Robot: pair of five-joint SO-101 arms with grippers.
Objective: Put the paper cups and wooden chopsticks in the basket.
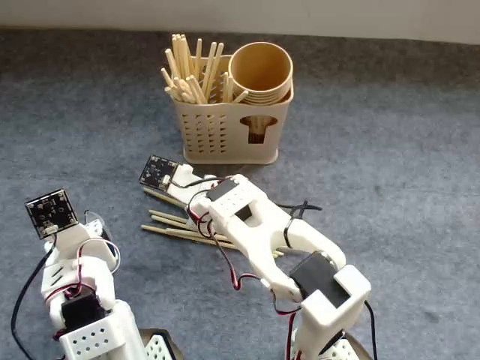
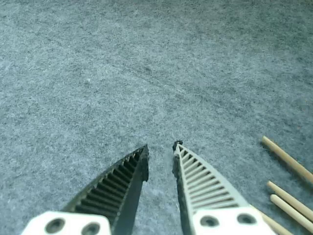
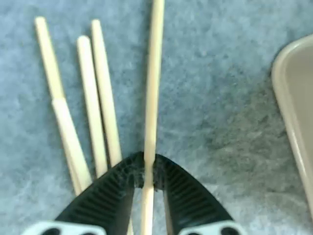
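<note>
From its wrist view, the right claw [image 3: 149,165] is clamped on one wooden chopstick [image 3: 154,73], with loose chopsticks [image 3: 93,98] beside it. The left claw [image 2: 160,148] hangs slightly parted and empty above the grey desk [image 2: 98,73]. From the high view, the basket [image 1: 225,139] holds paper cups [image 1: 261,71].

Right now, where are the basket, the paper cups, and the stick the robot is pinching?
basket [image 1: 225,139]: high view, its holed front wall.
paper cups [image 1: 260,67]: high view, inside wall of the top cup.
pinched chopstick [image 3: 153,98]: right wrist view, the middle of its shaft.
</note>
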